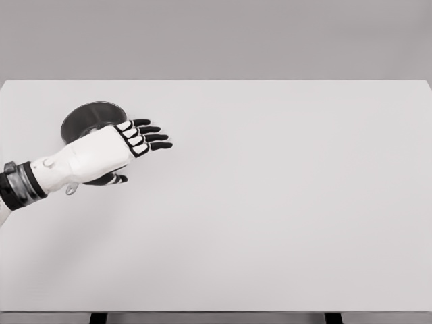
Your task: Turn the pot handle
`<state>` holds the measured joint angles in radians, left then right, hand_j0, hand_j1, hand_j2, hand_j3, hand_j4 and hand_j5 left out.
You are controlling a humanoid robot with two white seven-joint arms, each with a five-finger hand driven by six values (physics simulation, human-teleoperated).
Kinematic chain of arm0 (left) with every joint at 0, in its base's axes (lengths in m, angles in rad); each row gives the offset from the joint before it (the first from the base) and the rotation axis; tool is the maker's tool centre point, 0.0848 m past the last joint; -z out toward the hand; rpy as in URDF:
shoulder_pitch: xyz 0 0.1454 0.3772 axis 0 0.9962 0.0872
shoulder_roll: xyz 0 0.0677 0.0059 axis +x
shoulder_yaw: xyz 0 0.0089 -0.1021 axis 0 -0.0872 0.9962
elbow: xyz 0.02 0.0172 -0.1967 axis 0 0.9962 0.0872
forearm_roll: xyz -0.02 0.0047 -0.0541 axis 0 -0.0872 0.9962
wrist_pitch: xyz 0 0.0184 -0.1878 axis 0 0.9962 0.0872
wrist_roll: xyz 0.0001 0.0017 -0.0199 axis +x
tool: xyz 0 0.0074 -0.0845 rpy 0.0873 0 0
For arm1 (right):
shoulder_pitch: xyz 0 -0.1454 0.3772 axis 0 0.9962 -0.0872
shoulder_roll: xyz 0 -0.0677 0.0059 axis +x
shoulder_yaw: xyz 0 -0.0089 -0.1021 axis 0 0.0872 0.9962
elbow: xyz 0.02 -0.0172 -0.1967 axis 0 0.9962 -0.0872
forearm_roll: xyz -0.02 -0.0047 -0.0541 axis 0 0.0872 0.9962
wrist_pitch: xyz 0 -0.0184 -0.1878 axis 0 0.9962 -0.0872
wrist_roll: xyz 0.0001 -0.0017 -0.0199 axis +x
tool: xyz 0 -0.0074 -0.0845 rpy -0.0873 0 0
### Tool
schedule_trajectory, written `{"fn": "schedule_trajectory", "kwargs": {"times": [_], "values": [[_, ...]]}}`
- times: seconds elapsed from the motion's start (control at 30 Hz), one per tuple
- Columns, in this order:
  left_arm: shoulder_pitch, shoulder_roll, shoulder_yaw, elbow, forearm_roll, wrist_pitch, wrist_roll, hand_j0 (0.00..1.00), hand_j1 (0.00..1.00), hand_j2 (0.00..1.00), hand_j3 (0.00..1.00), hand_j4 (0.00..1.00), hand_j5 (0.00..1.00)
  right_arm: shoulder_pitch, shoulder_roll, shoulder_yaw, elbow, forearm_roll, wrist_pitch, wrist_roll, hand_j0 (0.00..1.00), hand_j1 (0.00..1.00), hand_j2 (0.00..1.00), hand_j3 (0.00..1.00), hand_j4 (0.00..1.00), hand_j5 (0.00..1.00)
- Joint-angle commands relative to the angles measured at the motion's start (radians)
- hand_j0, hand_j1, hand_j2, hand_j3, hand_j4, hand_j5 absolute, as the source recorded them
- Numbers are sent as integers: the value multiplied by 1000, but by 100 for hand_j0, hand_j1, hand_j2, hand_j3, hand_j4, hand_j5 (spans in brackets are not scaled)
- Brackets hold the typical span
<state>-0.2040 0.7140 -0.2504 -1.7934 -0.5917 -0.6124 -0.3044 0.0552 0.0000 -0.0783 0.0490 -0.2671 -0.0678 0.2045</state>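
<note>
The pot (86, 118) sat on the far left part of the white table (270, 216), a dark round vessel seen from above; its handle could not be made out, being either hidden under the hand or too blurred to tell, so its long axis was unknown; the left hand (111, 152) lay over the pot's near right edge, fingers (152, 136) stretched rightward and loosely spread, thumb tucked below, holding nothing visible; the pot lay up and left of the palm; the right hand did not show, so the left was plainly the nearer.
</note>
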Motion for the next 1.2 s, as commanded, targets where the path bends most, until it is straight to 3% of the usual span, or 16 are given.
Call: {"fn": "schedule_trajectory", "kwargs": {"times": [0.0,0.2,0.33,0.57,0.93,1.17], "values": [[0,2,2,8,1,2,1,100,100,100,100,100,100,0,0,0,0,0,0,1,100,100,100,100,100,100],[29,4,11,9,0,2,1,100,100,100,100,100,100,0,0,0,0,0,-1,1,100,100,100,100,100,100],[69,4,62,11,-8,2,1,100,100,100,100,100,100,0,0,0,0,0,0,1,100,100,100,100,100,100],[95,4,77,11,-13,134,1,100,100,100,100,100,100,0,0,0,0,0,0,1,100,100,100,100,100,100],[121,-4,99,9,-123,188,1,100,100,100,100,100,100,0,0,0,0,0,0,1,100,100,100,100,100,100],[138,-4,122,9,-129,189,1,100,100,100,100,100,100,0,0,0,0,0,0,1,100,100,100,100,100,100]]}}
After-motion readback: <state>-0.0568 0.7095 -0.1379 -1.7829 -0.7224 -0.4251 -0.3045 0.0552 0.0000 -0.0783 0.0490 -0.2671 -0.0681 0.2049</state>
